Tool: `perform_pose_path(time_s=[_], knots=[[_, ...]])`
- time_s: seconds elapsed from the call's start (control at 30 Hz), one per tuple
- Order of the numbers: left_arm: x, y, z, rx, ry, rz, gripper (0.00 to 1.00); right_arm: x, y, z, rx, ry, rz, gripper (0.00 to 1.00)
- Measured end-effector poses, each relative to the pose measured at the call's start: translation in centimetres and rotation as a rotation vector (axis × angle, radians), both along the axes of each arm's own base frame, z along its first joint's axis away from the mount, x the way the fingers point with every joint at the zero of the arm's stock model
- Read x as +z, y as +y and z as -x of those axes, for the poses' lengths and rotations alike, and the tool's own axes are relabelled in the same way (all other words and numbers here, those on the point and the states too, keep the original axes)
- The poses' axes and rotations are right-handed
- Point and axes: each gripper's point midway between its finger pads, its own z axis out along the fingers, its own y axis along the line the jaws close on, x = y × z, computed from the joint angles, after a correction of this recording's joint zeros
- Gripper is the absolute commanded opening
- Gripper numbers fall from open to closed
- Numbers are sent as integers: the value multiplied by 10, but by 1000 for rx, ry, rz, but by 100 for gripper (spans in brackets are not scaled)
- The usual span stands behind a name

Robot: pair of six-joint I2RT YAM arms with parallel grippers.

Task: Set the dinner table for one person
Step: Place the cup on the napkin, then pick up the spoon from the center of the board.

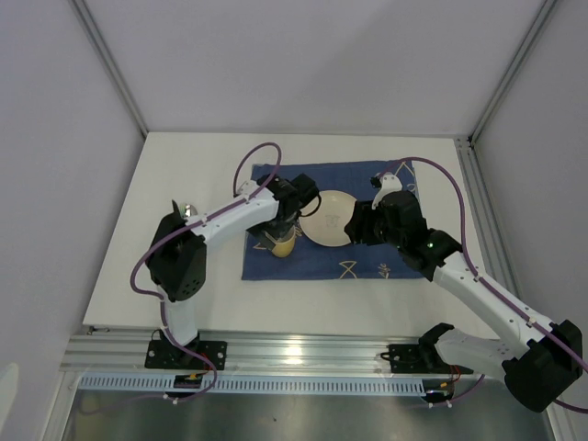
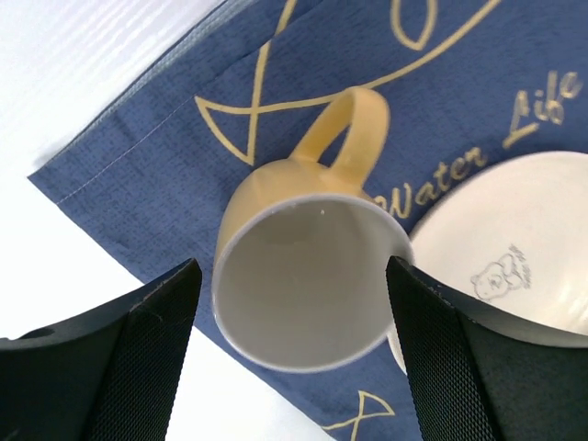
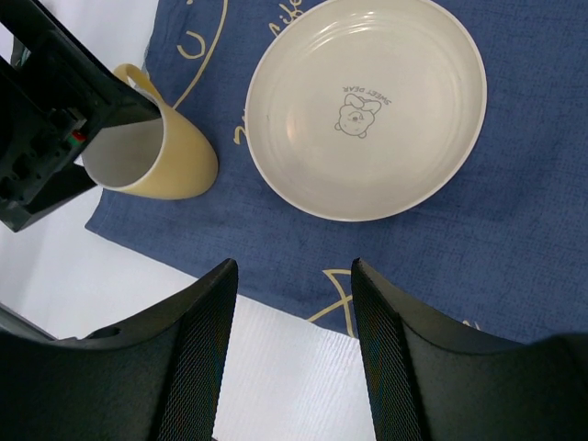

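A dark blue cloth [image 1: 367,262] with pale line drawings lies on the white dinner table [image 1: 184,165]. On it are a cream plate [image 1: 329,219] with a bear drawing and, to its left, an upright yellow mug [image 1: 283,244]. My left gripper [image 1: 283,226] is open right above the mug. In the left wrist view the mug [image 2: 312,276] sits between the spread fingers [image 2: 156,349], not gripped. My right gripper [image 1: 354,225] is open and empty. In the right wrist view it [image 3: 294,266] hovers over the cloth's near edge [image 3: 514,239], with the plate [image 3: 367,101] and mug [image 3: 156,156] beyond.
Silver frame rails run along the table's front [image 1: 294,354] and right side [image 1: 478,193]. Grey walls close in the left, back and right. A small shiny object [image 1: 186,209] shows by the left arm. Bare table [image 3: 294,367] lies near the cloth.
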Motion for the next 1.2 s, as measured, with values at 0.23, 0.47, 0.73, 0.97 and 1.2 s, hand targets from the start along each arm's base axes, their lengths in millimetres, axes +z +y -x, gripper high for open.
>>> perform_pose_path(time_s=[0.23, 0.47, 0.73, 0.97, 1.2], knots=[[40, -1, -5, -63, -91, 7, 85, 0, -1, -1, 1, -6, 10, 59], [91, 18, -10, -119, -233, -18, 85, 0, -3, -2, -7, -11, 18, 59], [132, 73, -37, -289, -454, -303, 87, 0, -3, -2, -10, -11, 19, 59], [127, 133, -66, -408, -412, -537, 88, 0, -4, -3, -15, -14, 21, 59], [102, 181, -82, -509, -284, -529, 88, -2, -4, -3, -15, -10, 23, 59]])
